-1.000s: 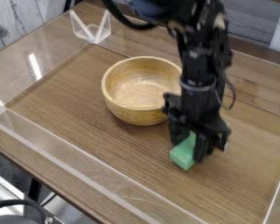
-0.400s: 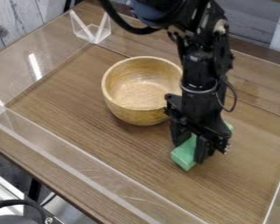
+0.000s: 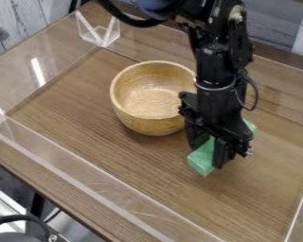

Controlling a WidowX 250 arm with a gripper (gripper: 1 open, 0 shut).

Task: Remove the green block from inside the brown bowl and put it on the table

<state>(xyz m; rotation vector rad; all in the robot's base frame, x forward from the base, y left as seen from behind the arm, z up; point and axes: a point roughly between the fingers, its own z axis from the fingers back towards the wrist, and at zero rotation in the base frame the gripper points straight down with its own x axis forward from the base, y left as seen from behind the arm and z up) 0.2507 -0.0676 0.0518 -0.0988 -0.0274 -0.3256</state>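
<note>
The green block (image 3: pixel 203 163) is roughly level just right of the brown bowl (image 3: pixel 151 97), its underside at or just above the table (image 3: pixel 103 161). My gripper (image 3: pixel 214 151) points straight down over it. Its dark fingers (image 3: pixel 226 144) clasp the block's middle, and its ends stick out on either side of them. The bowl is upright and its inside shows only bare wood grain. The arm hides the bowl's right rim.
Low clear acrylic walls (image 3: pixel 65 161) edge the tabletop on all sides, and a clear stand (image 3: pixel 101 31) sits at the far edge. Bare wood lies in front of and left of the bowl. A dark cable (image 3: pixel 15 227) hangs below the front left corner.
</note>
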